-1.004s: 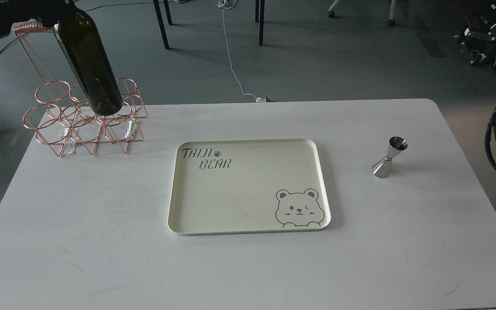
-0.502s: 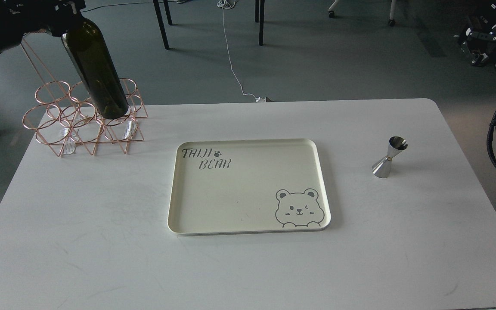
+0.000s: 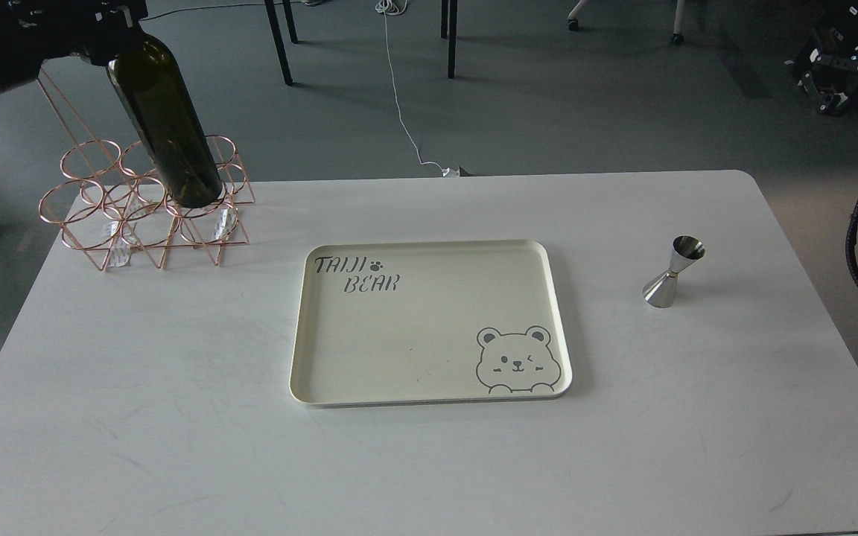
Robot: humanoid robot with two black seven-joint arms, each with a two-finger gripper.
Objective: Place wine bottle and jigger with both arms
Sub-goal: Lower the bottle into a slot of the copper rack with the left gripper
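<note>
The dark olive-green wine bottle (image 3: 168,126) hangs tilted at the far left, its base over the front rings of a copper wire rack (image 3: 142,212). My left gripper (image 3: 112,18) sits at the top left edge, closed around the bottle's neck, which it hides. The steel jigger (image 3: 673,272) stands upright on the white table (image 3: 138,417) at the right, untouched. My right gripper (image 3: 835,59) is a dark shape at the top right, off the table and well away from the jigger; its fingers cannot be told apart.
A cream tray (image 3: 302,327) printed with a bear lies empty at the table's middle. The right arm's black cable loop (image 3: 857,253) hangs beside the table's right edge. Chair legs and a white cord are on the floor behind.
The bottle has shifted a little to the right with the left arm, which shows more at the top left. The right arm has edged slightly to the right. The jigger has not moved.
</note>
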